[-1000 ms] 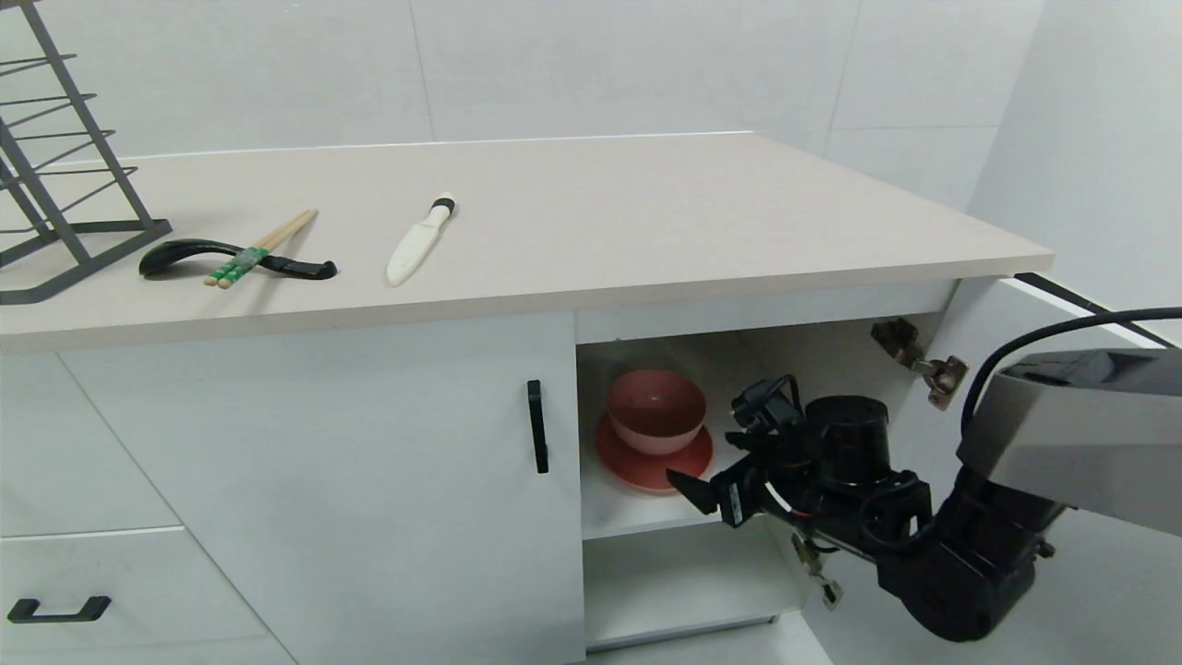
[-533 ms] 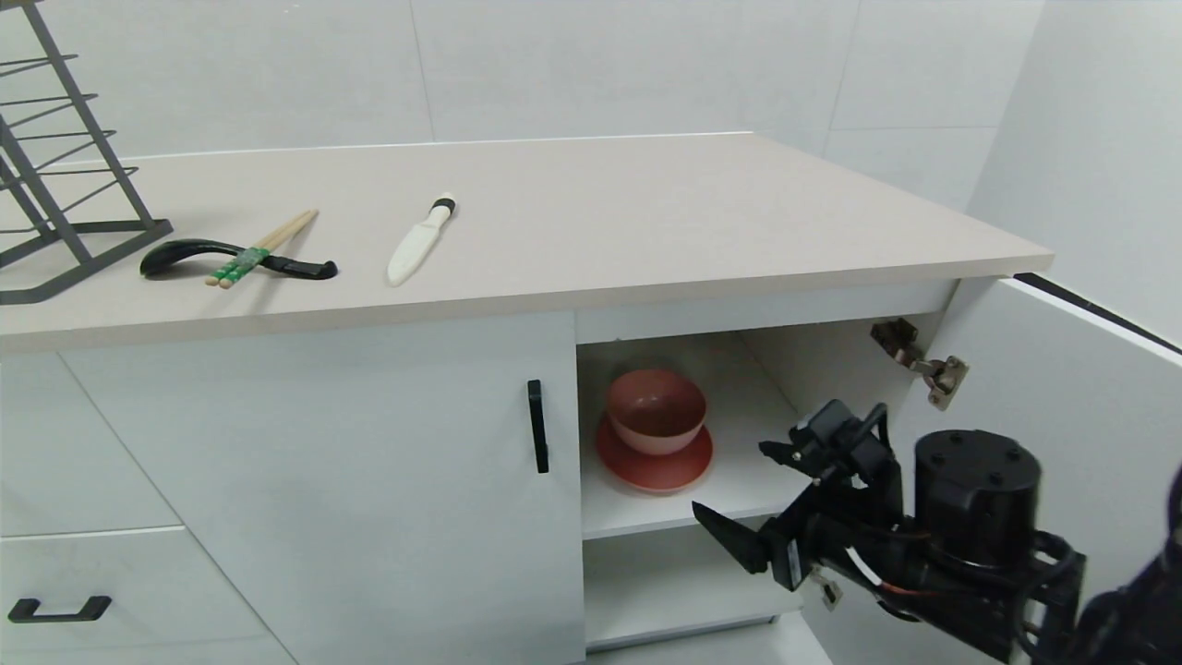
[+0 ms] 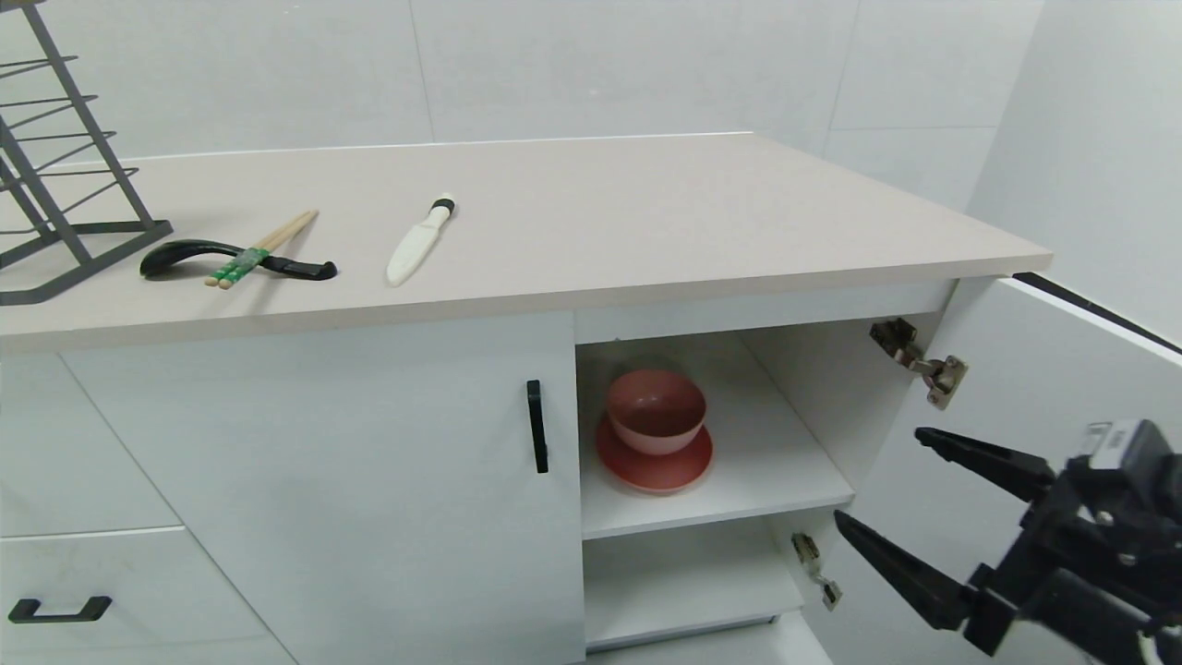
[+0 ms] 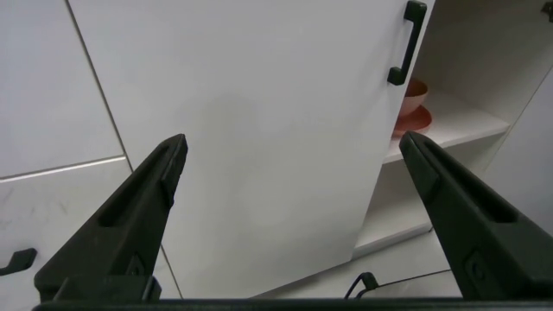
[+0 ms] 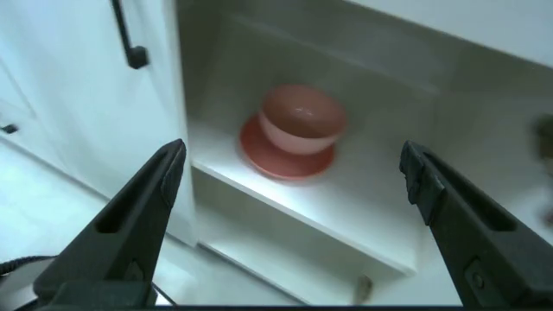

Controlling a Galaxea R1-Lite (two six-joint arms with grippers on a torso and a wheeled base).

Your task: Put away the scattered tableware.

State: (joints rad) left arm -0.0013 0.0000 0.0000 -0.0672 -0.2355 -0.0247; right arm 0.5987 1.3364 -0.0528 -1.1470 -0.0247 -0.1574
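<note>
A pink bowl [image 3: 656, 410] sits on a red plate [image 3: 654, 462] on the upper shelf of the open cupboard; the right wrist view looks at the same bowl [image 5: 302, 117] and plate [image 5: 285, 155]. On the countertop lie a black spoon [image 3: 194, 249], chopsticks [image 3: 263, 246] across it, and a white knife [image 3: 418, 242]. My right gripper [image 3: 877, 489] hangs open and empty in front of the cupboard, well back from the shelf. My left gripper [image 4: 289, 164] is open, facing the shut cupboard door.
The right cupboard door [image 3: 1043, 369] is swung open beside my right gripper. The left door [image 3: 369, 480] is shut, with a black handle [image 3: 536, 426]. A dark wire rack [image 3: 55, 166] stands at the counter's far left. A drawer handle [image 3: 57, 609] is at lower left.
My right arm has pulled back out of the cupboard, up and to the right, leaving the bowl on the plate. Its fingers still stand wide apart.
</note>
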